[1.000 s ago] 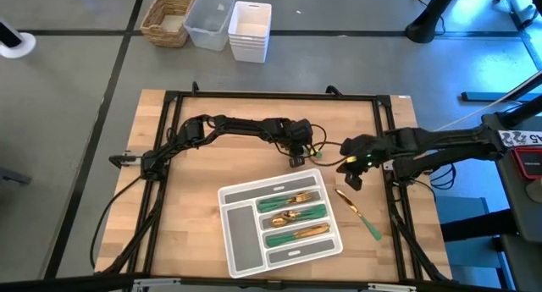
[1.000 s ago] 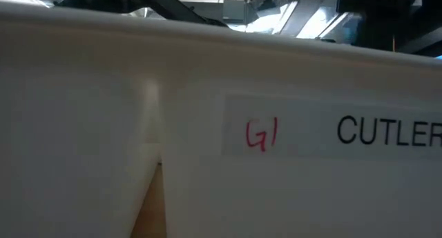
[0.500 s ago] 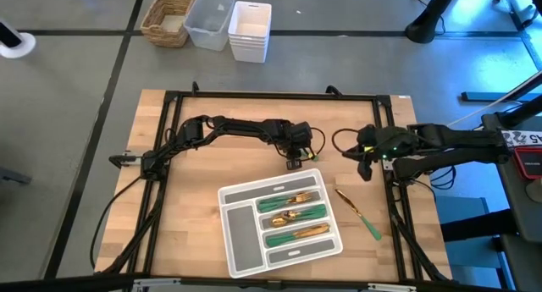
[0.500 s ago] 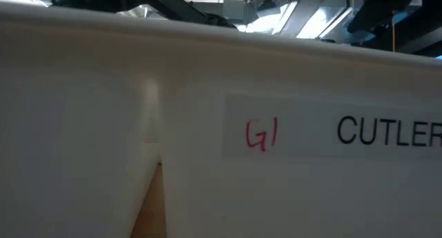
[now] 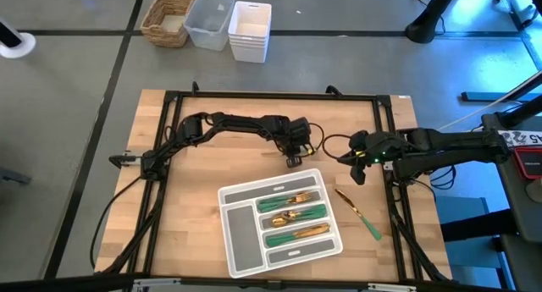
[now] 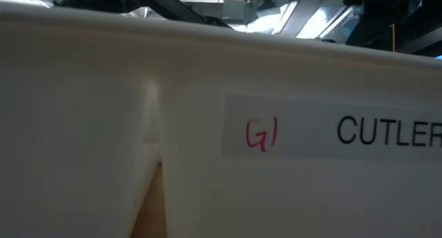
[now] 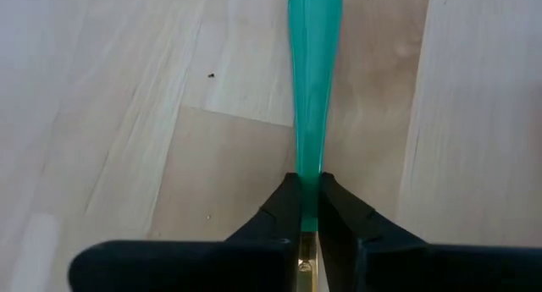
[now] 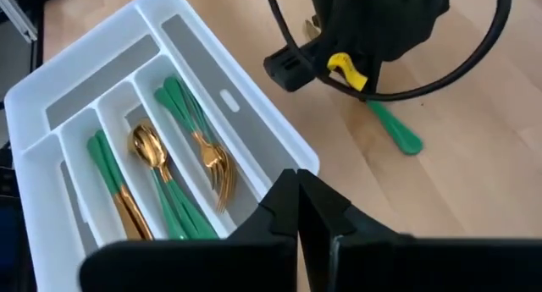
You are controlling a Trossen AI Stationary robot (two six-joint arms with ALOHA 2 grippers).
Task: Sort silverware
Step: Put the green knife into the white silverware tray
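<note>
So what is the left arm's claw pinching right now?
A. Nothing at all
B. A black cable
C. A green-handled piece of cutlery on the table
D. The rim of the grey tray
C: in the left wrist view the left gripper is shut on the green handle of a piece of cutlery that lies on the wooden table.

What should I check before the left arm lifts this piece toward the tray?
1. Left gripper shut on the green-handled piece: ok, fingers pinch the handle.
2. Which kind of piece it is: cannot tell, head hidden.
3. Piece still lying on the table: ok, handle looks flat on the wood.
4. Tray beside the left gripper, forks, spoons and knives in separate compartments: ok.
5. Right gripper shut, empty, raised over the tray's edge: ok.
6. Loose knife on the table right of the tray: not ok, unsorted.
</note>
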